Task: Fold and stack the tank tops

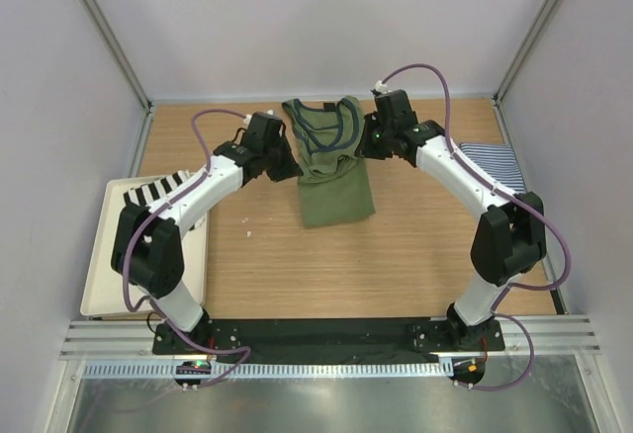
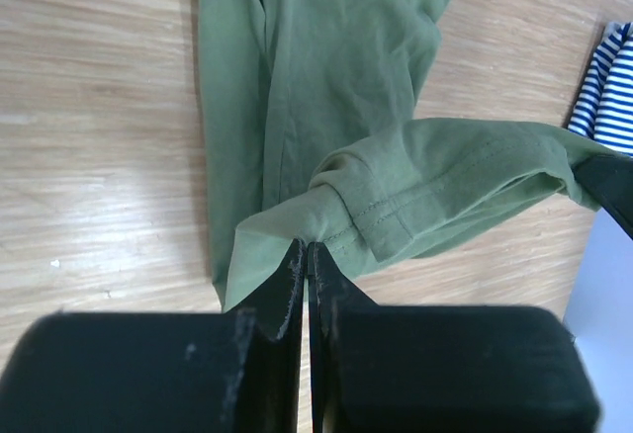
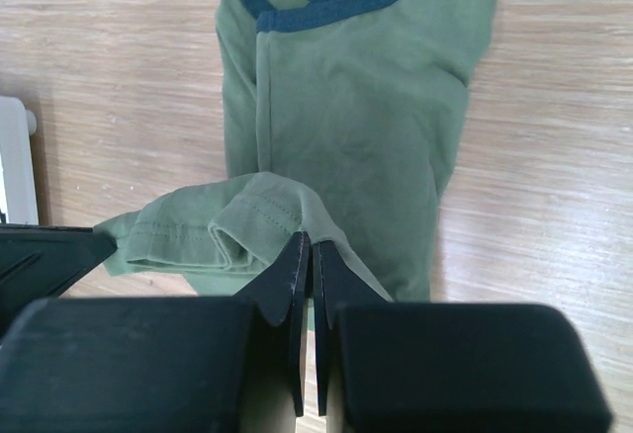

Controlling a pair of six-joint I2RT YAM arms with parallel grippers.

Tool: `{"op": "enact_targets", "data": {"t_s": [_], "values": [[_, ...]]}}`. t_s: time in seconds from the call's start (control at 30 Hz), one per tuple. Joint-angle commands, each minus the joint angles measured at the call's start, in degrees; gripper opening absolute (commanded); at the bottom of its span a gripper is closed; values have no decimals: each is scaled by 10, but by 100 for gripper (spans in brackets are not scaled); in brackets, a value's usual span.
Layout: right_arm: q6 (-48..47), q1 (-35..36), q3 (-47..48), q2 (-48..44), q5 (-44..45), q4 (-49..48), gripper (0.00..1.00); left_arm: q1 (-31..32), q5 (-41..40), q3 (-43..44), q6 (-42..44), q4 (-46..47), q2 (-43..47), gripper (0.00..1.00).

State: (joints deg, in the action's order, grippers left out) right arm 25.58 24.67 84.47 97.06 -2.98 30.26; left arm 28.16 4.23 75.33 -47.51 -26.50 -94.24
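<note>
The olive green tank top (image 1: pixel 334 191) lies lengthwise at the table's back centre, its navy-trimmed neckline (image 1: pixel 326 125) at the far end. My left gripper (image 1: pixel 287 164) (image 2: pixel 305 247) is shut on one corner of the stitched hem (image 2: pixel 465 171). My right gripper (image 1: pixel 368 144) (image 3: pixel 306 240) is shut on the other corner. The hem hangs lifted between them, above the rest of the green top (image 3: pixel 366 107). The navy-and-white striped tank top (image 1: pixel 492 163) (image 2: pixel 605 92) lies at the table's right edge, beyond my right arm.
A white tray (image 1: pixel 99 275) sits at the left edge with a black-and-white striped item (image 1: pixel 150 193) on its far end. Grey walls close the table on three sides. Bare wood (image 1: pixel 346 265) spreads between the green top and the arm bases.
</note>
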Motion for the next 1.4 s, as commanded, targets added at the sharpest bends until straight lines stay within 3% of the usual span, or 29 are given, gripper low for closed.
{"op": "enact_targets", "data": {"t_s": [0.0,0.77,0.83,0.9,0.93,0.97,1.0,1.03,1.1,1.17,1.37], "values": [[-5,-15,39,15,-1,-32,5,-11,22,36,12,21,-18,0],[10,-63,136,164,-47,-76,6,-65,75,172,-4,29,-181,0],[16,-73,141,181,-65,-93,9,-71,75,198,-5,25,-201,0],[22,-82,150,208,-67,-111,18,-76,78,226,-7,26,-234,0],[25,-88,154,218,-67,-118,27,-77,89,236,-6,29,-246,4],[35,-93,160,228,-67,-122,48,-79,91,249,0,29,-269,12],[36,-96,167,239,-67,-126,55,-83,92,270,0,27,-277,22],[39,-106,170,242,-67,-128,59,-86,94,278,1,27,-282,43],[43,-114,160,228,-70,-130,62,-91,94,290,9,25,-277,59],[38,-119,135,203,-66,-146,69,-92,72,275,21,19,-257,64],[35,-124,-9,100,-136,-193,65,-82,83,166,33,34,-162,67]]}}
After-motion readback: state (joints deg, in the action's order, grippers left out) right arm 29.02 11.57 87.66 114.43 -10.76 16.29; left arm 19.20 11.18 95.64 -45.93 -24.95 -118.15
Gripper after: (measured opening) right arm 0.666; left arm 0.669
